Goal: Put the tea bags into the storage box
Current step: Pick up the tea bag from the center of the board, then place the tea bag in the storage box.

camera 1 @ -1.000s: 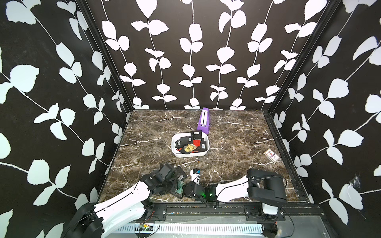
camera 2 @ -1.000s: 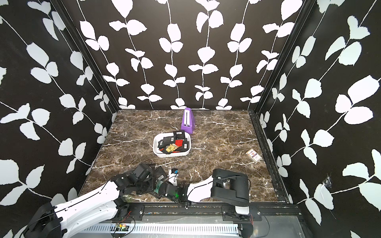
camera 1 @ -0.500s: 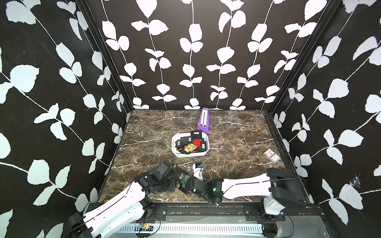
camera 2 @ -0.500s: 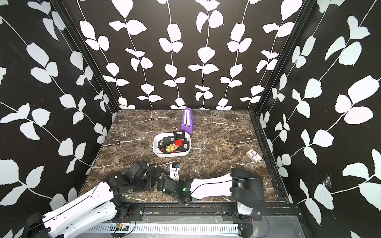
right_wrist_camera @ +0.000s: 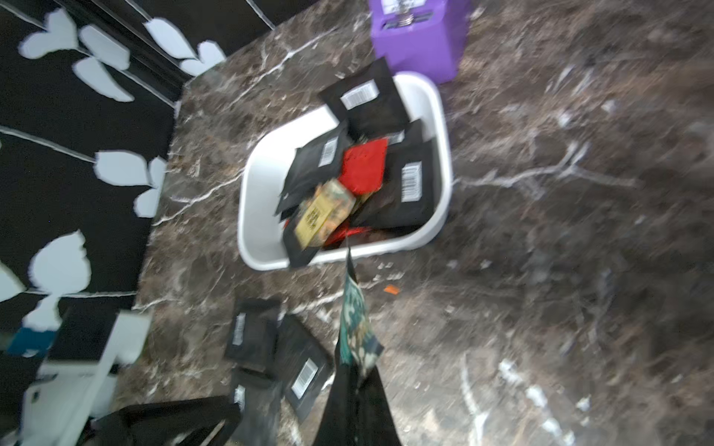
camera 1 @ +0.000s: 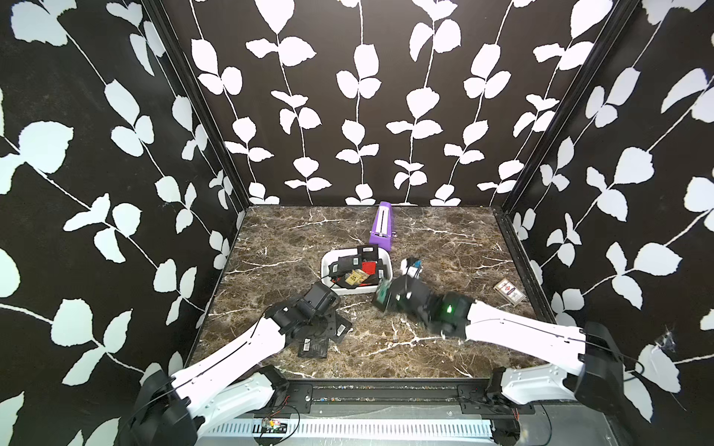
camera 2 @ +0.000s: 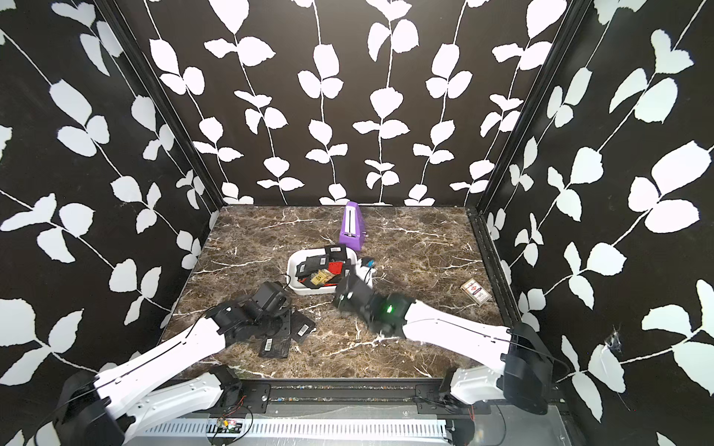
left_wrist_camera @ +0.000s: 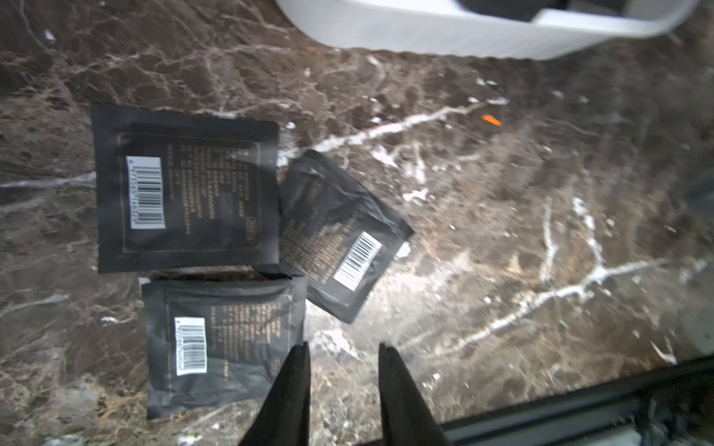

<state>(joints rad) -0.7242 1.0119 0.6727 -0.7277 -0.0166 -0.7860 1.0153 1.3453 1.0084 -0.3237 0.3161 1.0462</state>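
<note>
Centrally on marble table point(camera 1: 444, 247), white storage box point(camera 1: 323, 268) heaped with tea bags point(camera 1: 347, 264). Just beside it, right gripper point(right_wrist_camera: 357, 370) pinching green tea bag point(right_wrist_camera: 354, 320). Nearer front, left gripper point(left_wrist_camera: 344, 353) slightly spread, close by three black tea bags point(left_wrist_camera: 185, 189) flat on marble.

Dark brown marble tabletop point(camera 1: 444, 247) with white veins, enclosed on three sides by black walls point(camera 1: 347, 96) printed with white leafy vines. Long narrow purple box point(camera 1: 381, 228) with a white strip, near the middle of the back wall. Small clear-wrapped card pack point(camera 1: 509, 290) lying flat near the right edge. Tiny orange scrap point(left_wrist_camera: 492, 121) on the marble.
</note>
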